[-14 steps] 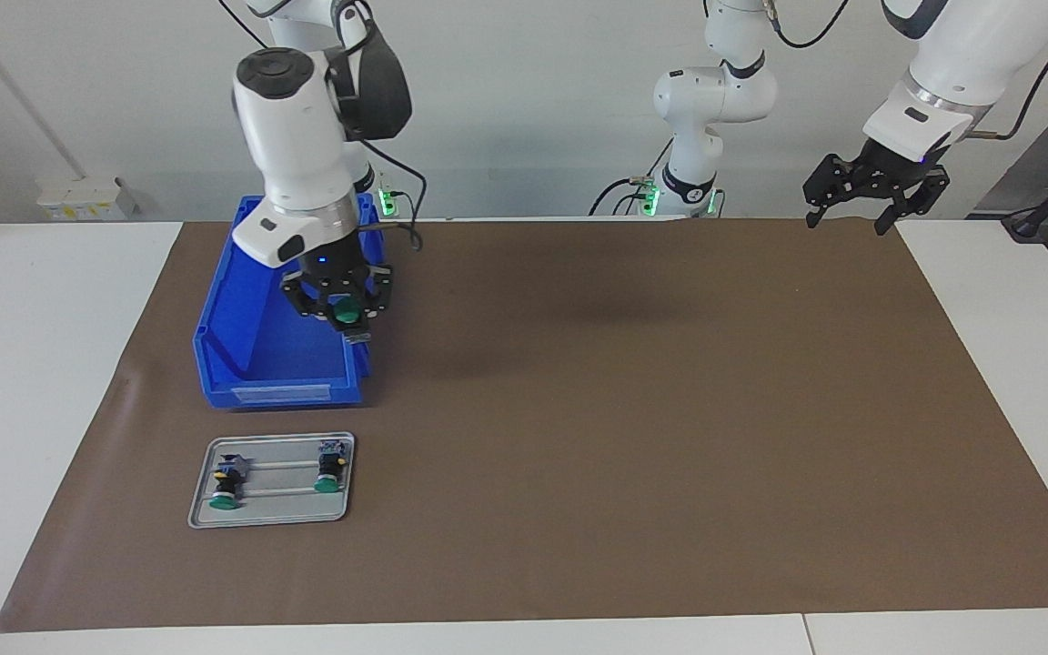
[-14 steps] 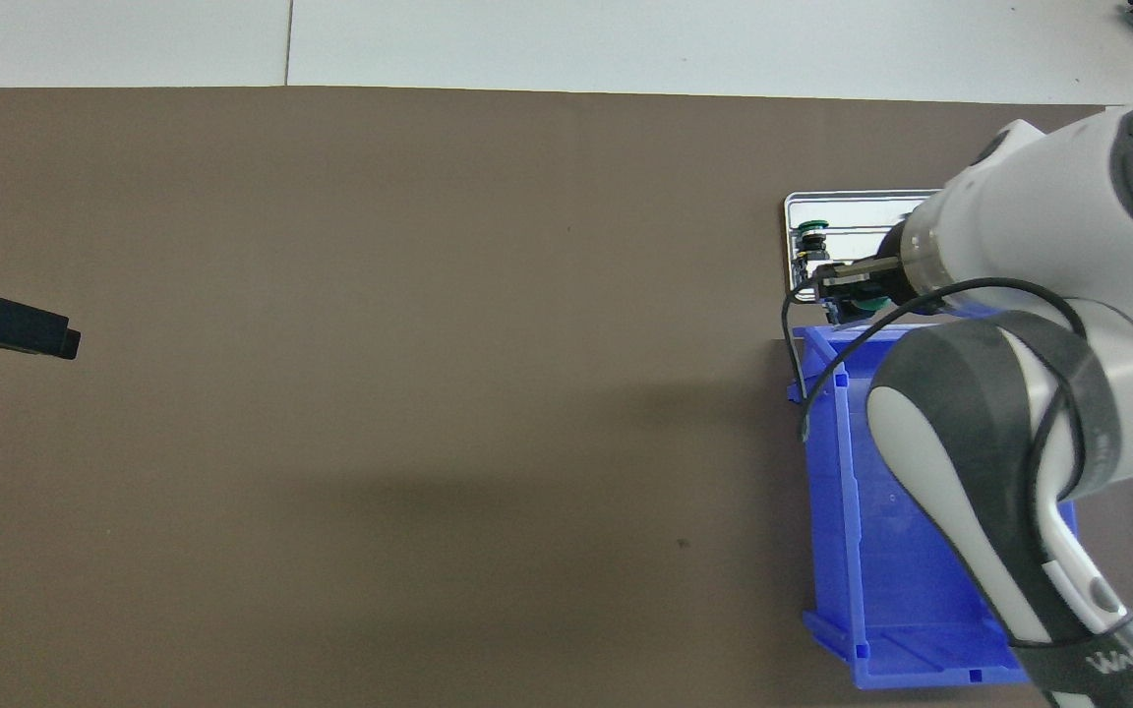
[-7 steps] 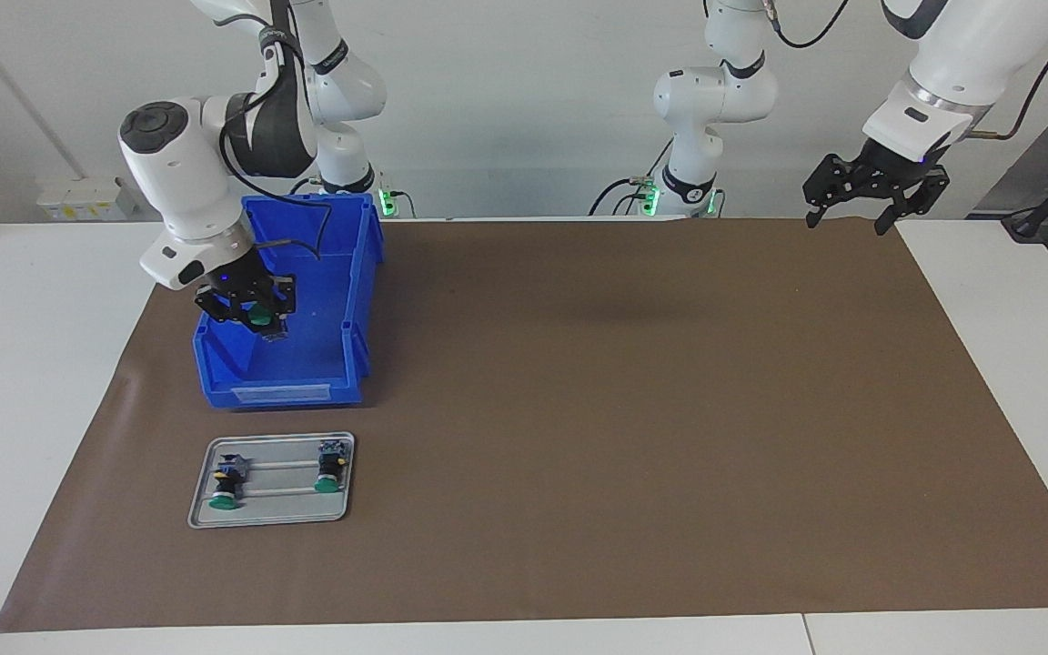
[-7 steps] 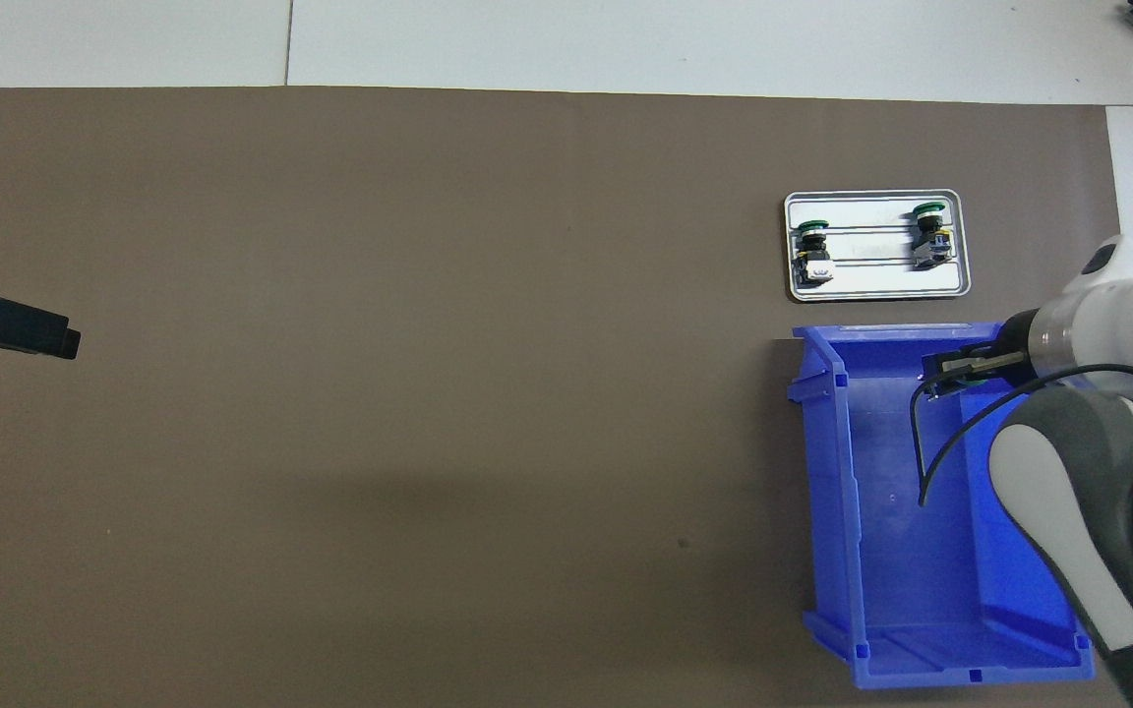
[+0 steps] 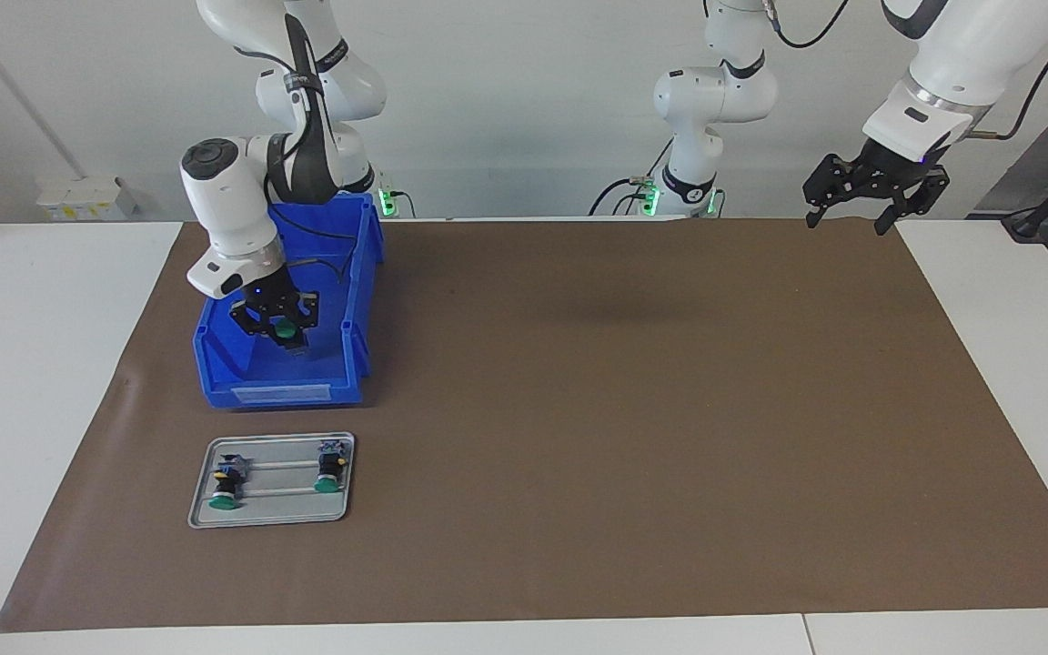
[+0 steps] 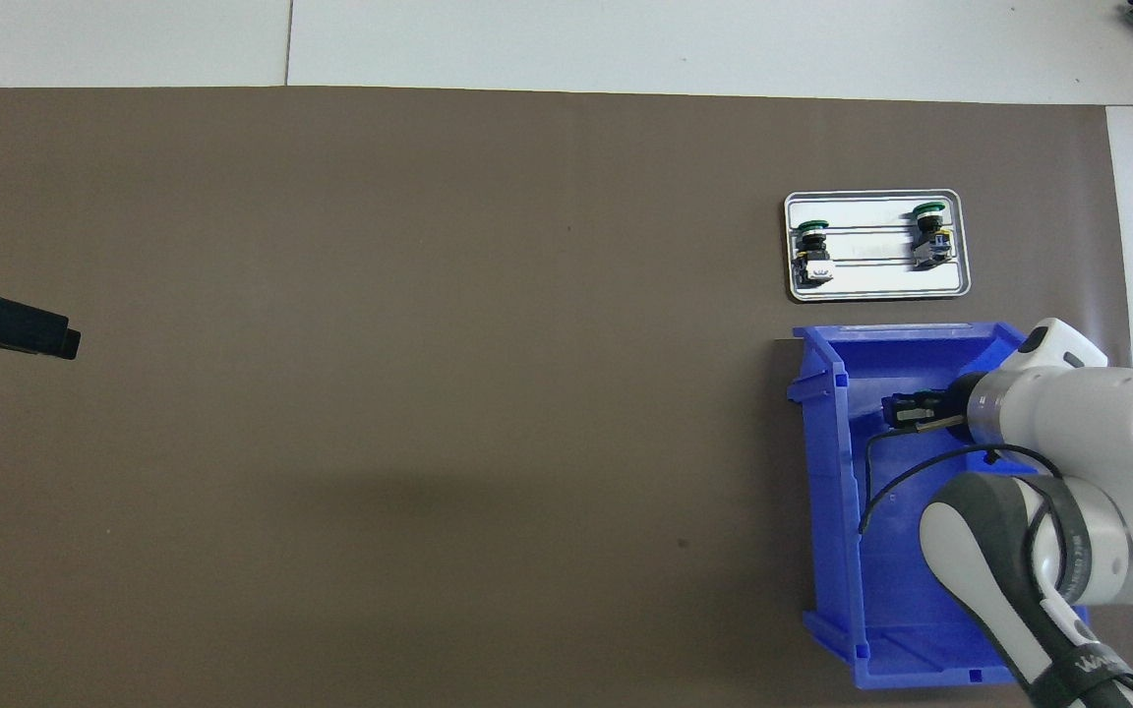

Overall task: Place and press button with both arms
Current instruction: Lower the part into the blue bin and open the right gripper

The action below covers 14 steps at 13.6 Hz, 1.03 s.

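Observation:
My right gripper [image 5: 286, 338] hangs low inside the blue bin [image 5: 278, 393], shut on a green-capped button [image 5: 285, 330]. From overhead the gripper [image 6: 896, 411] covers that button. Two more buttons [image 5: 226, 484] [image 5: 331, 473] lie on a small metal tray [image 5: 274, 511], which sits on the table farther from the robots than the bin. Both buttons [image 6: 810, 254] [image 6: 928, 236] and the tray [image 6: 871, 285] are unobstructed in the overhead view. The left gripper [image 5: 853, 218] waits open and raised over the mat's edge at the left arm's end; its tip [image 6: 55, 339] shows from above.
A brown mat [image 5: 624, 409] covers most of the white table. The blue bin [image 6: 827, 492] stands at the right arm's end, close to the robots. The right arm's elbow and cable lean over the bin.
The right gripper carried the button from above the bin's wall on the table-centre side toward the bin's middle and lower. The left arm stayed still.

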{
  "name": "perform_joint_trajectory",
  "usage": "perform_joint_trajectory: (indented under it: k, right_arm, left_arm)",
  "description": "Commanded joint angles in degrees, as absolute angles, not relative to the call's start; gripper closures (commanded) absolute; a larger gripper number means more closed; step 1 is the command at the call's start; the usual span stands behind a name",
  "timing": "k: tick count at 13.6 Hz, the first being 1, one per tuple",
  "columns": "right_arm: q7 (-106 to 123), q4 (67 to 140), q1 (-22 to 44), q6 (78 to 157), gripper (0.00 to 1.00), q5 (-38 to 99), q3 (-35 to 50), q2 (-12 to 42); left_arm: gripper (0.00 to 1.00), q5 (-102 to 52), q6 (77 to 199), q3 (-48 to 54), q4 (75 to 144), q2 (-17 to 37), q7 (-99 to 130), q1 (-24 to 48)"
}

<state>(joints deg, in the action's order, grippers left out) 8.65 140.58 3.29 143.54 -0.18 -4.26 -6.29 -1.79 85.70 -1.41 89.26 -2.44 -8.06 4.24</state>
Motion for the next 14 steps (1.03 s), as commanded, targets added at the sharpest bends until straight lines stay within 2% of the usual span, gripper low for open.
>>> perform_joint_trajectory:
  k: [1, 2, 3, 4, 5, 8, 11, 14]
  right_arm:
    - [9.9, 143.4, 2.2, 147.0, 1.0, 1.2, -3.7, -7.1]
    - [9.9, 143.4, 2.0, 146.7, 1.0, 1.2, -3.7, -7.0]
    - [10.0, 143.4, 1.3, 146.6, 0.51, 1.2, -3.7, -6.9]
    - [10.0, 143.4, 1.0, 146.4, 0.18, 1.2, -3.7, -6.7]
    - [9.8, 143.4, 1.0, 146.2, 0.01, 1.2, -3.7, -6.7]
    - [7.7, 140.5, 1.5, 143.7, 0.0, 1.2, -3.7, -7.1]
    - [2.3, 129.0, 1.9, 129.1, 0.0, 1.1, -3.5, -7.3]
    - [-1.1, 120.0, 2.1, 120.5, 0.0, 0.0, -3.3, -7.1]
  left_arm:
    - [0.0, -2.4, 85.9, -1.0, 91.1, -4.0, -8.5, 3.5]
    - [0.0, -2.4, 85.9, -1.0, 91.1, -4.0, -8.5, 3.5]
    - [0.0, -2.4, 85.9, -1.0, 91.1, -4.0, -8.5, 3.5]
    - [0.0, -2.4, 85.9, -1.0, 91.1, -4.0, -8.5, 3.5]
    - [0.0, -2.4, 85.9, -1.0, 91.1, -4.0, -8.5, 3.5]
    - [0.0, -2.4, 85.9, -1.0, 91.1, -4.0, -8.5, 3.5]
    - [0.0, -2.4, 85.9, -1.0, 91.1, -4.0, -8.5, 3.5]
    - [0.0, -2.4, 85.9, -1.0, 91.1, -4.0, -8.5, 3.5]
